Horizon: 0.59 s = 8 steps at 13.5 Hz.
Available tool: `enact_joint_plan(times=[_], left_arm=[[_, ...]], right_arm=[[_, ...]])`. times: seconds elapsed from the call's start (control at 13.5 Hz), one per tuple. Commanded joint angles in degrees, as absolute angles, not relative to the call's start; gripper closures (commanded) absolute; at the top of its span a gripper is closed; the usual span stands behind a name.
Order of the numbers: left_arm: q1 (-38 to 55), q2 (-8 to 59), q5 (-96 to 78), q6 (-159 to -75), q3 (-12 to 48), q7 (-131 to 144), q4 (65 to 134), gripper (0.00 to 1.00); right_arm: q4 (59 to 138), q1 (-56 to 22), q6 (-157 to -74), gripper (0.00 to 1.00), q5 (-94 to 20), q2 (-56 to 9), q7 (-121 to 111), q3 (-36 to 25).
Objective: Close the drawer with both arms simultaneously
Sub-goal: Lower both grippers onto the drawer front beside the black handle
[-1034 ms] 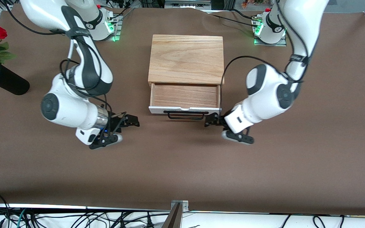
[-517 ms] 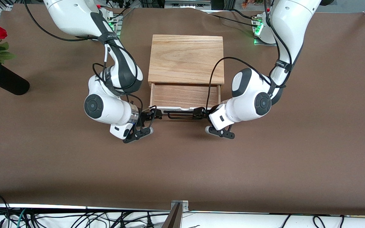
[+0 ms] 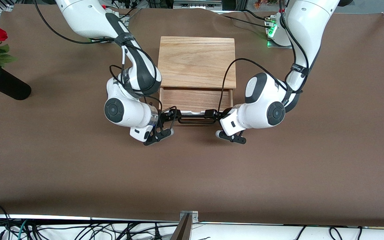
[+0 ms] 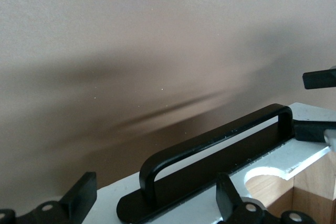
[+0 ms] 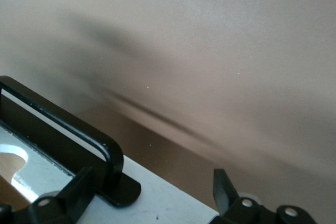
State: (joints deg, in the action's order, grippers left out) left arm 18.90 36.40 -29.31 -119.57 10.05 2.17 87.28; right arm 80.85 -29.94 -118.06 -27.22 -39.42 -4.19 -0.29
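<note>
The drawer [image 3: 196,100] stands partly pulled out of the light-wood box [image 3: 196,62] at mid tabletop [image 3: 192,173], its white front panel [image 4: 310,150] and black wire handle [image 3: 197,120] facing the front camera. The left gripper [image 3: 212,115] sits at the panel's end toward the left arm, fingers [image 4: 227,192] spread wide apart, gripping nothing. The right gripper [image 3: 171,115] sits at the end toward the right arm, fingers [image 5: 223,184] likewise spread wide across the panel corner.

right pincer [image 5: 152,195] spread | straddling drawer [image 5: 157,203] front | handle [image 5: 63,129] beside
</note>
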Motion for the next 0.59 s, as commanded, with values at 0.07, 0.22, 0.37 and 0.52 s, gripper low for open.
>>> enact_joint_plan(times=[0.07,0.22,0.37,0.52], left_arm=[[18.4,37.0,-30.8,-116.9,10.5,1.2,86.4,0.00],[18.4,37.2,-30.8,-116.9,10.5,1.1,86.4,0.00],[18.4,37.2,-30.8,-116.8,10.5,1.3,86.3,0.00],[18.4,37.2,-30.9,-115.0,10.5,1.3,86.3,0.00]], right_arm=[[80.7,-30.8,-113.9,0.00,-28.4,-39.4,-4.3,-0.6],[80.6,-30.9,-112.1,0.00,-28.5,-39.3,-4.3,-0.6],[80.5,-31.1,-109.9,0.00,-28.5,-39.1,-4.3,-0.6],[80.6,-31.6,-108.3,0.00,-28.5,-39.0,-4.3,-0.6]])
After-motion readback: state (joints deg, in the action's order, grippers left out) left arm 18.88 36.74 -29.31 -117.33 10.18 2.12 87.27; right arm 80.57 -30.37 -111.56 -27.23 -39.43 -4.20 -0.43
